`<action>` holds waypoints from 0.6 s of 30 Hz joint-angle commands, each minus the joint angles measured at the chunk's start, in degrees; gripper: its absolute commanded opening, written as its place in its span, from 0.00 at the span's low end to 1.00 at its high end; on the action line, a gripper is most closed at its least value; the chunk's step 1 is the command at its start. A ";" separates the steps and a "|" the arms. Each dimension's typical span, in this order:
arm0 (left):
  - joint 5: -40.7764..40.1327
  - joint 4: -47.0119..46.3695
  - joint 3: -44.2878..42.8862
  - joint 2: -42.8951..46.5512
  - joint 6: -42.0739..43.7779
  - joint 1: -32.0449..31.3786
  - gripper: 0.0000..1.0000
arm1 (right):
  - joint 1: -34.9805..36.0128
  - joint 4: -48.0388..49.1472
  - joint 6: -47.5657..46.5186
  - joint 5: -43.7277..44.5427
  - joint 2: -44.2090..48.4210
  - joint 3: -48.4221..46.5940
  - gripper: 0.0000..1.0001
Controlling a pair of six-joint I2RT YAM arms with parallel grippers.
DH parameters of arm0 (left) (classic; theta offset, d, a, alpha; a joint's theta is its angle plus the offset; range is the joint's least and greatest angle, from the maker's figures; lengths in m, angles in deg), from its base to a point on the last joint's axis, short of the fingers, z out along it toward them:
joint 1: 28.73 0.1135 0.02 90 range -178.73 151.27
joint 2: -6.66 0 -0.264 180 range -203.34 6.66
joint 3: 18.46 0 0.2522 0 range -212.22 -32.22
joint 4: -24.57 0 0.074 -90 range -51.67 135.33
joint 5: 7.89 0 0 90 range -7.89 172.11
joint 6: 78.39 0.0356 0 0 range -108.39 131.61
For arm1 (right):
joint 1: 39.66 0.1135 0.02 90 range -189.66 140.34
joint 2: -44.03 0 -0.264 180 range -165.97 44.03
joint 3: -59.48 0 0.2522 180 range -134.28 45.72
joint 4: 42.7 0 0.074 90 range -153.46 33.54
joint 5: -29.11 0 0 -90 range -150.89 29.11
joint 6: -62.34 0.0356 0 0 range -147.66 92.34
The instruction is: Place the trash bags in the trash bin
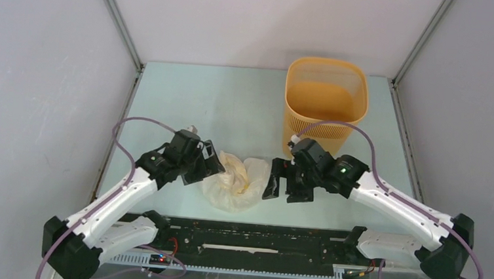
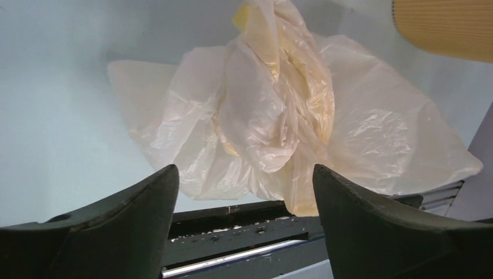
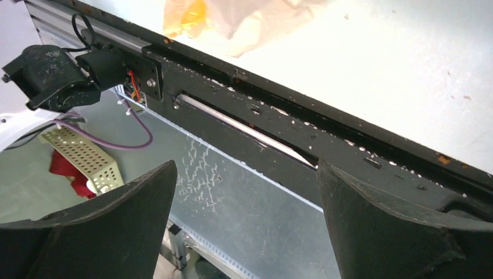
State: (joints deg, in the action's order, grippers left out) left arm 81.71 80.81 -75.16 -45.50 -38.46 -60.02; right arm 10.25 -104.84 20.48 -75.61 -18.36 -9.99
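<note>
The left gripper [image 1: 211, 162] is spread wide and empty. Just ahead of it, crumpled trash bags [image 1: 238, 181] lie on the pale tabletop [image 1: 201, 103]. Just past them is the right gripper [image 1: 282, 184], equally spread. Behind that gripper stands the trash bin [image 1: 317, 131]. Grey walls [image 1: 39, 66] enclose the tabletop.

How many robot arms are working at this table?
2. The left arm reaches in from the near left corner and the right arm from the near right, ending on either side of the crumpled trash bags. No other arm seems hidden.

No legible text, label or number anywhere in view.
</note>
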 commanded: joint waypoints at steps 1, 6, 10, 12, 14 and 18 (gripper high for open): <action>5.40 -7.04 1.46 -4.86 -2.59 0.44 0.85 | 5.15 0.95 -0.53 9.73 -3.37 -6.99 1.00; 6.92 -10.50 1.93 -9.53 -0.83 0.44 0.73 | 6.73 -0.07 -1.67 13.84 -8.09 -9.45 1.00; 8.33 -12.82 2.18 -12.36 0.34 0.49 0.62 | 7.74 -2.07 -1.87 20.37 -12.39 -12.02 1.00; 9.35 -13.69 2.16 -13.57 0.56 0.44 0.55 | 8.15 -2.09 -2.41 23.10 -14.07 -13.30 1.00; 10.20 -13.97 1.88 -14.21 0.86 0.44 0.46 | 8.38 -1.74 -3.22 25.09 -15.57 -14.52 1.00; 10.84 -13.92 1.22 -13.19 1.98 0.44 0.27 | 8.56 -3.01 -4.12 30.24 -18.38 -17.41 0.94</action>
State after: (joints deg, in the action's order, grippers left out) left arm 90.50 69.09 -74.16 -59.86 -38.48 -59.82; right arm 18.10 -106.66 17.93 -53.95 -35.30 -23.01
